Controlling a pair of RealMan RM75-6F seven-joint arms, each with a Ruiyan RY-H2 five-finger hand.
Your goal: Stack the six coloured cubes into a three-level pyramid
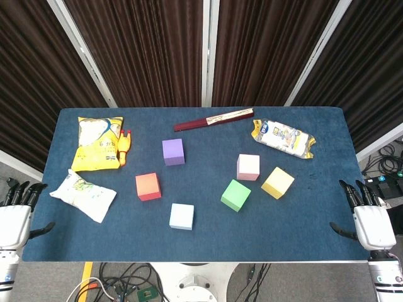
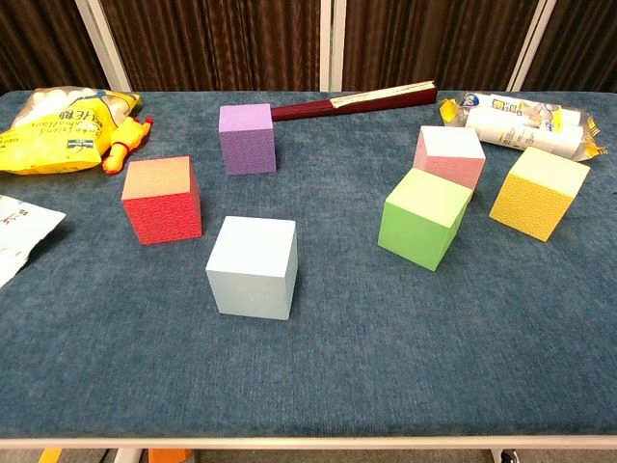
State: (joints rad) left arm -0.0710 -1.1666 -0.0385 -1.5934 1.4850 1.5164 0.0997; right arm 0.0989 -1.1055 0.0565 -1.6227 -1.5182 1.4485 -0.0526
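Cubes all loose on the blue worktop, none stacked. Purple cube farthest back, red cube left of centre, pale blue cube nearest the front edge. Pink cube, green cube and yellow cube clustered near one another on the right. Left robot hand off the left edge, fingers spread, holding nothing. Right robot hand off the right edge, likewise released.

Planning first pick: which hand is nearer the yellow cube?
Right. The right hand sits just off the table's edge on the yellow cube's side; the left hand is off the opposite edge.
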